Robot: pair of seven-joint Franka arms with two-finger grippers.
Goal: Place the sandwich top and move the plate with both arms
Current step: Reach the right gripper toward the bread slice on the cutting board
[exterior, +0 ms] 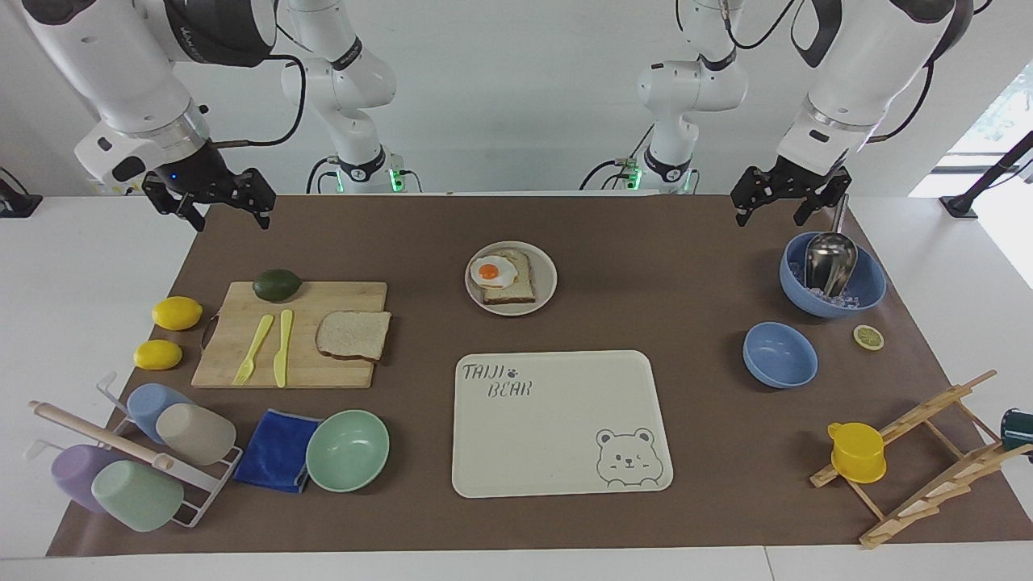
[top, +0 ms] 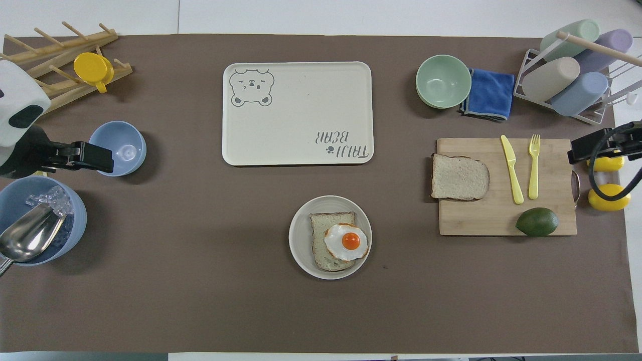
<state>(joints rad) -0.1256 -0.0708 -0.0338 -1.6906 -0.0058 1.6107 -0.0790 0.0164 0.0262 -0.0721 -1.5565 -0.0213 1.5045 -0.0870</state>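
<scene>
The sandwich top [exterior: 353, 335], a plain speckled bread slice, lies on the wooden cutting board [exterior: 323, 367] toward the right arm's end; it also shows in the overhead view [top: 460, 177]. The small beige plate [exterior: 545, 284] sits mid-table, nearer to the robots than the bear tray, and bears a bread slice with a fried egg [exterior: 494, 272]; the plate also shows from overhead [top: 301, 235]. My right gripper [exterior: 230, 219] hangs open and empty in the air over the mat's corner near the board. My left gripper [exterior: 771, 216] hangs open and empty, raised beside the ice bowl.
The cream bear tray [exterior: 557, 452] lies farther from the robots than the plate. The board also holds an avocado [exterior: 277, 284], a yellow fork and a knife. Lemons, a cup rack, a blue cloth and a mint bowl [exterior: 347, 450] are around the board. Two blue bowls, one with scoop and ice [exterior: 831, 274], and a wooden rack stand at the left arm's end.
</scene>
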